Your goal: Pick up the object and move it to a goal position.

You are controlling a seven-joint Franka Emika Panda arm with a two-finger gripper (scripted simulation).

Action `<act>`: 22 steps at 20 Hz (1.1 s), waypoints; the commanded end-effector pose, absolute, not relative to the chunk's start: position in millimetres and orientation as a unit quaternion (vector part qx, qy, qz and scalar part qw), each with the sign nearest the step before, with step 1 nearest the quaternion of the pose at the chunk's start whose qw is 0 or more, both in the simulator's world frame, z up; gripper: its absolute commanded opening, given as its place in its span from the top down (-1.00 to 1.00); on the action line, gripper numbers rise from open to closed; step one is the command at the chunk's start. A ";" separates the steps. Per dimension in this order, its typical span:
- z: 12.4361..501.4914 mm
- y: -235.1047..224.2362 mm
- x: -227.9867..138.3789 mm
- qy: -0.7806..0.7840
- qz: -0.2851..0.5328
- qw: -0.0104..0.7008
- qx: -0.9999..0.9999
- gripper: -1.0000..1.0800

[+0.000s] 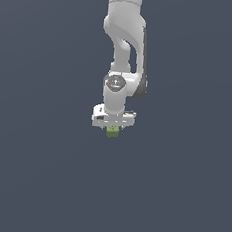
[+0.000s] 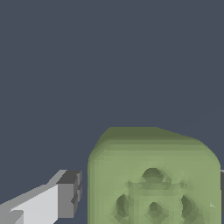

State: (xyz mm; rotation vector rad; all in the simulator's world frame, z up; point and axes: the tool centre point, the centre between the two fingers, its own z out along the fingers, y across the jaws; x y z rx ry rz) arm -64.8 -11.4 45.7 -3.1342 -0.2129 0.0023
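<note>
The surroundings were a uniform dark slate-grey field in both views; nothing else stood near the arm. The white, glossy arm (image 1: 122,48) hung vertically from the top of the exterior view. The gripper (image 1: 112,129) pointed downward with the object (image 1: 112,132) protruding just below it. Whether the fingers clamped it could not be determined. In the wrist view, the cube (image 2: 153,179) appeared olive-green, matte, with rounded edges and a ring of shallow dimples; one grey-tipped finger (image 2: 68,194) stood just beside it.
</note>
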 end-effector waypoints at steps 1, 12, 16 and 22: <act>40.5 -11.2 -64.2 -0.068 0.000 0.000 -0.998 -0.92; 39.4 -11.2 -64.0 -0.068 0.000 0.000 -0.998 1.00; 41.3 -11.6 -64.0 -0.068 0.000 0.000 -0.998 1.00; 57.8 -9.9 -59.7 -0.068 0.000 0.000 -0.998 1.00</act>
